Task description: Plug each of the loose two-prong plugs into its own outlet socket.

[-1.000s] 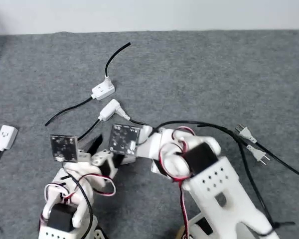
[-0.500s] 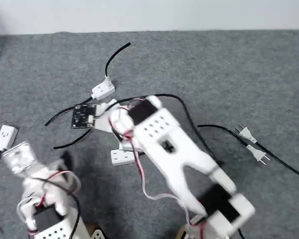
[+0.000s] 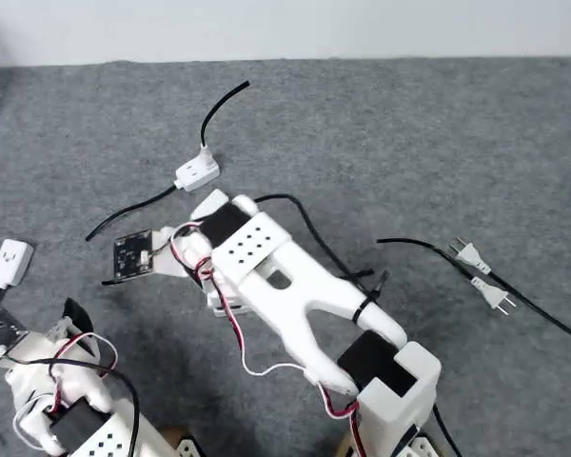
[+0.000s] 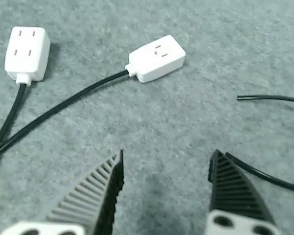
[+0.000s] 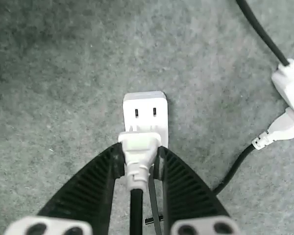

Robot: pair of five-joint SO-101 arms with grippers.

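Here our right gripper (image 5: 138, 155) clamps the white plug (image 5: 138, 143) against a socket (image 5: 144, 111); our left gripper (image 4: 166, 166) hangs part open over the table (image 4: 186, 122).

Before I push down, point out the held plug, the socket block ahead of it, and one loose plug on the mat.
held plug (image 5: 138, 149), right wrist view, on its white body.
socket block (image 5: 145, 108), right wrist view, on its slotted face.
loose plug (image 3: 470, 255), high view, on its white body.

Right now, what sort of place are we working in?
Probably a robotics test bench, not a home: a grey mat against a bare white wall, strewn with loose outlets on cut cords, and a plug in the right claw.
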